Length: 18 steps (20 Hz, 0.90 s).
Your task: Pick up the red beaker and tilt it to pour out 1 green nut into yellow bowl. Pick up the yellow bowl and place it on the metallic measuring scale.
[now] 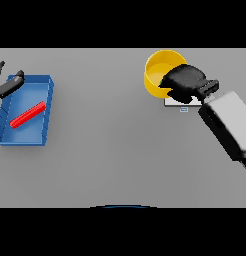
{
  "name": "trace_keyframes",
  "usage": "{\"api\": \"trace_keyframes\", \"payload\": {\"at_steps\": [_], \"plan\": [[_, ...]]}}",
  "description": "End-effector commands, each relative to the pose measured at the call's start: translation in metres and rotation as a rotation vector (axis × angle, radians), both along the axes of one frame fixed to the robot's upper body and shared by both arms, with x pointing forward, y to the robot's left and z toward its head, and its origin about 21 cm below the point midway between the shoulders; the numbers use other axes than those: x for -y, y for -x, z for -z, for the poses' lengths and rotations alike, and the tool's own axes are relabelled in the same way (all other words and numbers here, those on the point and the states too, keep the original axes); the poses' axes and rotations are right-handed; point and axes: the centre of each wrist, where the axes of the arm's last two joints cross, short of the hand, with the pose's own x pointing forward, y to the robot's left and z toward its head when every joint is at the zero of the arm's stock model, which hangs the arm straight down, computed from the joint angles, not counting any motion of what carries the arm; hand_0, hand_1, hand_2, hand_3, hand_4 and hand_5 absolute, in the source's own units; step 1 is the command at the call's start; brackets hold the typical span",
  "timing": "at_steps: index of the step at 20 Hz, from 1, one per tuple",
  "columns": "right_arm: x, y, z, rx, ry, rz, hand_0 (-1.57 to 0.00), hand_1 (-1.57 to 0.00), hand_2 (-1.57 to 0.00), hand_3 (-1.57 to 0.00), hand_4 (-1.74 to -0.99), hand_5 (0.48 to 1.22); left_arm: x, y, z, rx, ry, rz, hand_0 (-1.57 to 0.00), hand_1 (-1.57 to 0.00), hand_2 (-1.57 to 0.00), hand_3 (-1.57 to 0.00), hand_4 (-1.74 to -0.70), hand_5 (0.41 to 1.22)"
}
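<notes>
Yellow bowl [160, 70] near the bench's [115, 150] far right edge, right hand [185, 82] with fingers curled over its rim, scale [181, 103] mostly hidden beneath, red beaker [27, 115] lying in blue tray [45, 100] at left, left hand [7, 85] cut off, fingers straight.

Even, soft light falls across the grey surface [110, 150], which lightens slightly toward the far edge. Shadows are faint, with no glare. Edges look slightly blurred throughout.

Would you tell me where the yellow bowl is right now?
In the head view, the bowl is far right, held by the right hand above the scale.
</notes>
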Motion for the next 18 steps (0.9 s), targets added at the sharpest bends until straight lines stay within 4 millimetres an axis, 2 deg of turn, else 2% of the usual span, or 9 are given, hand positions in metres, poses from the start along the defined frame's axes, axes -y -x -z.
{"api": "trace_keyframes", "payload": {"at_steps": [1,7,9,11,14,18], "plan": [[0.008,-0.006,0.000,0.003,-0.005,0.015,-1.57,-1.57,-1.55,-1.15,-1.741,1.221,0.000,0.003,0.001,0.002,0.001,0.005,0.00,0.00,0.00,0.00,-0.85,0.746],[0.040,-0.027,0.022,0.002,-0.015,0.153,-1.57,-1.57,-1.53,-1.16,-1.741,1.221,0.004,0.006,0.000,-0.015,-0.003,-0.023,0.00,0.00,0.00,0.00,-0.86,0.768],[0.047,-0.029,0.032,-0.001,-0.028,0.181,-1.57,-1.57,-1.50,-1.18,-1.741,1.221,0.005,0.003,-0.005,-0.017,-0.002,-0.024,0.00,0.00,0.00,0.00,-0.86,0.779],[0.055,-0.033,0.036,-0.002,-0.031,0.184,-1.57,-1.57,-1.45,-1.24,-1.741,1.221,0.010,0.002,-0.002,-0.022,-0.006,-0.019,0.00,0.00,0.00,0.00,-0.86,0.789],[0.058,-0.036,0.043,-0.036,-0.041,0.213,-1.57,-1.57,-1.40,-1.34,-1.741,1.221,0.008,0.000,-0.006,-0.020,-0.025,-0.026,0.00,0.00,0.00,0.00,-0.86,0.804],[0.061,-0.036,0.053,-0.052,-0.038,0.236,-1.57,-1.57,-1.38,-1.39,-1.741,1.221,0.006,0.001,-0.006,-0.033,-0.020,-0.025,0.00,0.00,0.00,0.00,-0.85,0.802]]}}
